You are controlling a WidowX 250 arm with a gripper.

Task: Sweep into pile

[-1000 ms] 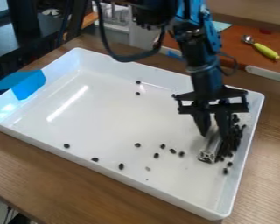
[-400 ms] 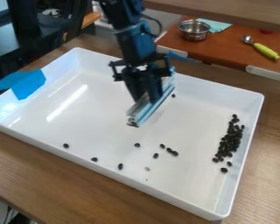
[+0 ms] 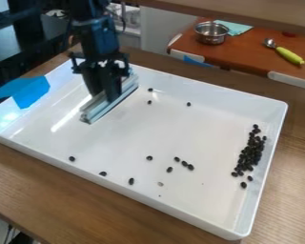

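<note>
Clasping a metal bar (image 3: 104,110) in the gripper (image 3: 104,98), at upper left of the tray (image 3: 193,128). Heaped with dark beans (image 3: 249,153) at right, scattered with more elsewhere

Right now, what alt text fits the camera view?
A robot gripper holds a metal bar over the left part of a white tray. Small dark beans are heaped along the tray's right side, with others scattered across its floor, mostly toward the near edge.
</note>
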